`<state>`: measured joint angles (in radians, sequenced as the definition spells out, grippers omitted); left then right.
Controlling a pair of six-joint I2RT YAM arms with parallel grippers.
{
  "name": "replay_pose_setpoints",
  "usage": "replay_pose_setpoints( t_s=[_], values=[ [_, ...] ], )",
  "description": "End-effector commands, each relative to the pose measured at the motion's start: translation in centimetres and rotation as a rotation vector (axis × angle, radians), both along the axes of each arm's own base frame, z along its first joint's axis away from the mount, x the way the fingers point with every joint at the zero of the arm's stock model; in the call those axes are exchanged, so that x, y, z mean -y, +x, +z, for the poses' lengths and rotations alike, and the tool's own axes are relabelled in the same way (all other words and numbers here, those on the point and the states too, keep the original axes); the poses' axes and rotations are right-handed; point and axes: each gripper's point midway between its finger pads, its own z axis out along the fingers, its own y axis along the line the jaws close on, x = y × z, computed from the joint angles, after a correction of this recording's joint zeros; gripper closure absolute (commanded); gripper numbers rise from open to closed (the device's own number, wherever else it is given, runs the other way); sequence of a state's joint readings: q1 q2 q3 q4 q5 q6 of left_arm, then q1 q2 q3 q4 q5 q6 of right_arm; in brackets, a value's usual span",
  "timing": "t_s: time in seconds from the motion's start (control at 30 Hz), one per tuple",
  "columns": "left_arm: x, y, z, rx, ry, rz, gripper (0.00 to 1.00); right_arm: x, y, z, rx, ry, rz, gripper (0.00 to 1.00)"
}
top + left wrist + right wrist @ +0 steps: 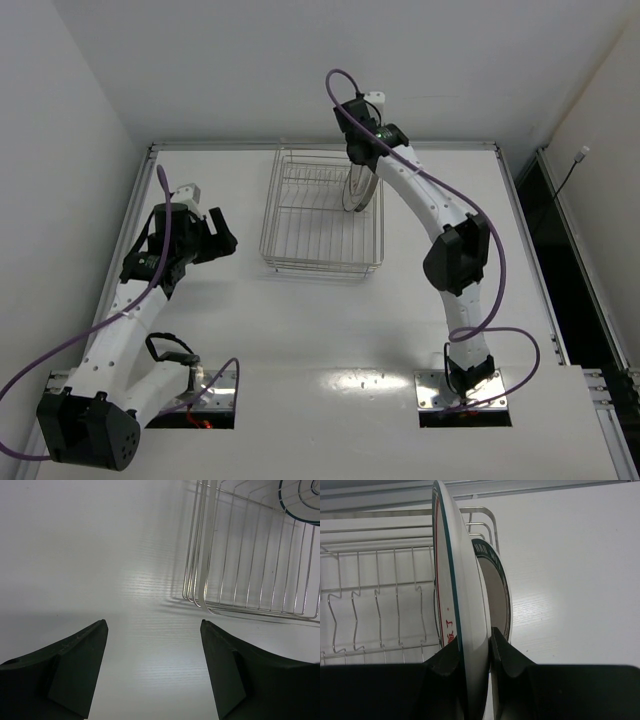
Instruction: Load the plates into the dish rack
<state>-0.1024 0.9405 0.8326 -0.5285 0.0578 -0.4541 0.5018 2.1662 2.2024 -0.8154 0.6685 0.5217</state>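
The right hand (475, 655), clamped on a thin-rimmed white plate (454, 580), holds it edge-on in the wire dish rack (481, 511), close beside a patterned-rim plate (496, 575). It is best lowered straight between the prongs before release. The left hand (152, 672) hovers, fingers apart, over the counter (75, 555).

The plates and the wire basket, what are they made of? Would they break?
The plate held by the right gripper and the second plate beside it look like glazed ceramic: smooth, shiny white, with painted rim bands, so probably breakable. Hard plastic can't be ruled out. The dish rack looks like silvery metal wire: thin, bright rods.
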Motion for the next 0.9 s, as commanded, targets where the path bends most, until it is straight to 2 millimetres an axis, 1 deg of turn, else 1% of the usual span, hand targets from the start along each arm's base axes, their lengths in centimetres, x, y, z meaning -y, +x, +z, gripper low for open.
replay_pose_setpoints(
  t_s=[0.0, 0.03, 0.07, 0.1, 0.13, 0.2, 0.23, 0.37, 0.4, 0.43, 0.47, 0.5, 0.53, 0.57, 0.67, 0.7, 0.73, 0.77, 0.8, 0.83, 0.87],
  values=[
    [-0.4, 0.6, 0.7, 0.038, 0.004, 0.014, 0.28, -1.1, 0.9, 3.1, 0.106, 0.061, 0.015, 1.0],
    [-0.4, 0.6, 0.7, 0.038, 0.004, 0.014, 0.28, -1.1, 0.9, 3.1, 0.106, 0.061, 0.015, 1.0],
    [-0.4, 0.6, 0.7, 0.038, 0.004, 0.014, 0.28, -1.3, 0.9, 2.0, 0.084, 0.056, 0.022, 1.0],
    [-0.4, 0.7, 0.4, 0.028, 0.005, 0.013, 0.28, -1.8, 0.8, 2.0, 0.084, 0.056, 0.031, 1.0],
    [-0.4, 0.7, 0.4, 0.028, 0.005, 0.013, 0.28, -1.8, 0.8, 1.1, 0.067, 0.047, 0.031, 1.0],
    [-0.4, 0.7, 0.4, 0.028, 0.005, 0.013, 0.28, -2.0, 0.7, -0.1, 0.042, 0.04, 0.038, 1.0],
    [-0.4, 0.7, 0.4, 0.028, 0.005, 0.013, 0.28, -1.9, 0.6, -1.2, 0.019, 0.028, 0.038, 1.0],
    [-0.5, 0.7, 0.4, 0.029, 0.011, 0.021, 0.28, -2.1, 0.5, -4.0, -0.033, 0.013, 0.038, 1.0],
    [-0.5, 0.7, 0.4, 0.029, 0.011, 0.021, 0.28, -2.5, 0.2, -4.4, -0.041, 0.008, 0.047, 1.0],
    [-0.5, 0.7, 0.4, 0.029, 0.011, 0.021, 0.28, -2.4, 0.1, -4.9, -0.053, 0.001, 0.047, 1.0],
    [-0.5, 0.7, 0.4, 0.029, 0.011, 0.021, 0.28, -2.9, -0.3, -6.0, -0.073, -0.01, 0.057, 1.0],
    [-0.5, 0.7, 0.4, 0.029, 0.011, 0.021, 0.28, -2.9, -0.3, -6.0, -0.073, -0.01, 0.058, 1.0],
    [-0.5, 0.8, 0.2, 0.02, 0.012, 0.021, 0.28, -3.0, -0.2, -6.7, -0.085, -0.009, 0.064, 1.0],
    [-0.5, 0.8, 0.2, 0.02, 0.012, 0.021, 0.28, -3.7, -0.5, -6.8, -0.089, -0.002, 0.08, 1.0],
    [-0.5, 0.8, 0.2, 0.02, 0.012, 0.021, 0.28, -4.0, -0.8, -8.2, -0.122, 0.01, 0.093, 0.93],
    [-0.5, 0.8, 0.2, 0.02, 0.012, 0.021, 0.28, -4.1, -0.8, -8.2, -0.12, 0.018, 0.087, 0.9],
    [-0.5, 0.8, 0.2, 0.02, 0.012, 0.021, 0.28, -4.3, -0.9, -8.3, -0.125, 0.027, 0.096, 0.8],
    [-0.5, 0.8, 0.2, 0.02, 0.012, 0.021, 0.28, -4.3, -1.1, -8.5, -0.137, 0.034, 0.096, 0.74],
    [-0.5, 0.8, 0.2, 0.02, 0.012, 0.021, 0.28, -4.2, -1.3, -7.6, -0.125, 0.04, 0.097, 0.69],
    [-0.4, 0.8, 0.2, 0.019, 0.006, 0.014, 0.28, -4.3, -1.8, -7.6, -0.142, 0.045, 0.107, 0.62],
    [-0.4, 0.8, 0.2, 0.019, 0.006, 0.013, 0.28, -4.2, -2.2, -7.1, -0.148, 0.052, 0.114, 0.58]
  ],
)
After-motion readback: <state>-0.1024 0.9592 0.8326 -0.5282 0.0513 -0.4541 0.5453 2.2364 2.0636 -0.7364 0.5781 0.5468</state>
